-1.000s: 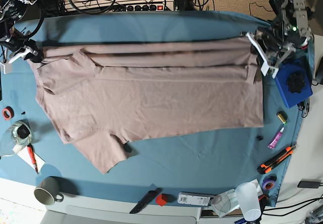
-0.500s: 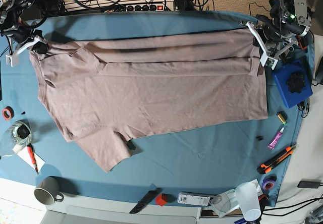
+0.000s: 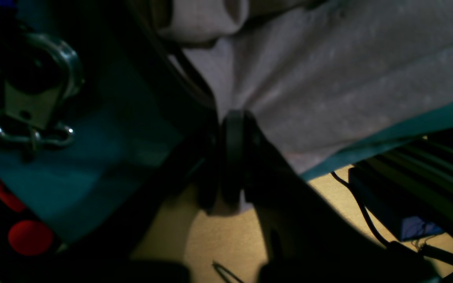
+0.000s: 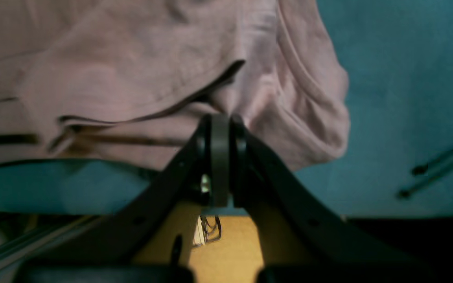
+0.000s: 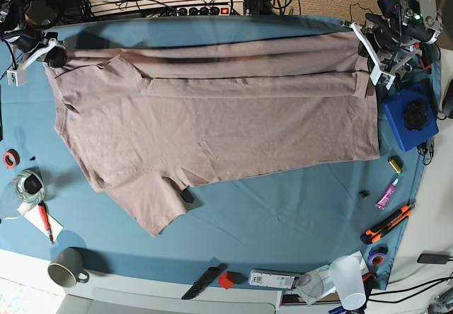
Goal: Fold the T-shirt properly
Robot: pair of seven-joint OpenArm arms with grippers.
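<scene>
Blue-teal table cloth lies under your wrinkled dusty pink-beige cotton T-shirt, which is spread across its far half. Your left gripper pinches the shirt's hem corner; your right gripper pinches its opposite, shoulder end.

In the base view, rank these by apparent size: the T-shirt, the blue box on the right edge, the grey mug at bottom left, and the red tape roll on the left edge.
1. T-shirt, by far the largest
2. blue box
3. grey mug
4. red tape roll, smallest
</scene>
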